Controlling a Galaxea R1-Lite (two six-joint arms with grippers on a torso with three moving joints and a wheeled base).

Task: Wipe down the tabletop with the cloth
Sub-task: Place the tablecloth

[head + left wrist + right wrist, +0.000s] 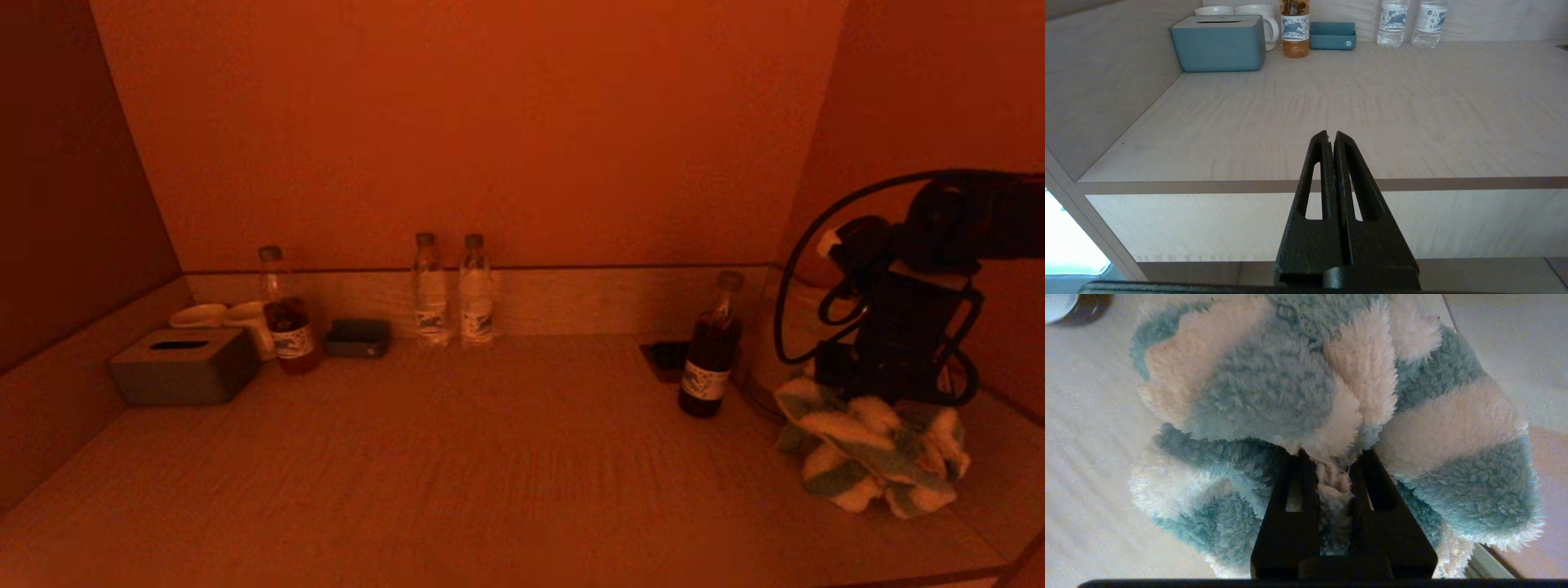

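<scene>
A fluffy blue-and-white striped cloth lies bunched on the wooden tabletop at the far right. My right gripper points down into it and is shut on a fold of the cloth; its fingers pinch the pile between them, and the fingertips are buried in it. My left gripper is shut and empty, parked in front of the shelf's front edge, outside the head view.
A dark drink bottle stands just left of the cloth, with a small dark dish behind it. Along the back: two water bottles, a small tray, another drink bottle, mugs, a tissue box. Walls close both sides.
</scene>
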